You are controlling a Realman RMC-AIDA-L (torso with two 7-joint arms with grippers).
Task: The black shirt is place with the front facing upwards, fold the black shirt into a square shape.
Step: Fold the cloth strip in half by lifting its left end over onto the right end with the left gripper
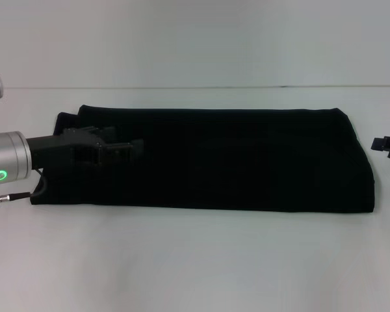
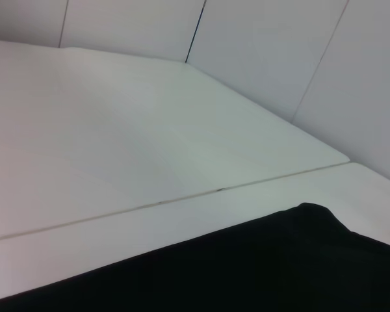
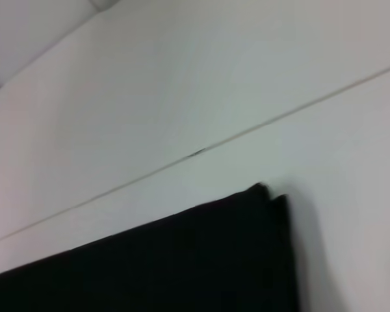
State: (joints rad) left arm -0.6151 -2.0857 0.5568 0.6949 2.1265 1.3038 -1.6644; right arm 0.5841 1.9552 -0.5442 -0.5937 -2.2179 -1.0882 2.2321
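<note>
In the head view the black shirt [image 1: 208,159] is lying across the middle of the white table [image 1: 195,260] as a long, wide band, its lettering nowhere showing, so it is looking as if the lengthwise folding is already done while the crosswise folds that would bring it to a square are still waiting. The left gripper [image 1: 133,148] is reaching in from the left edge and hovering over or resting on the shirt's left end; black on black, it is not giving away whether its fingers are spread, pressed together or pinching cloth. The right gripper [image 1: 387,145] is showing only as a small dark tip at the right edge, just beside the shirt's right end and apart from it, its fingers likewise impossible to judge. In the left wrist view the shirt [image 2: 247,266] is filling the near part of the picture, with the bare table [image 2: 117,130] running off to pale wall panels [image 2: 279,52] behind; a thin seam [image 2: 169,200] is crossing the surface. In the right wrist view a squared corner of the shirt [image 3: 201,253] is lying flat, layered edges showing, with the same seam [image 3: 201,152] crossing the table [image 3: 182,78] beyond it.
</note>
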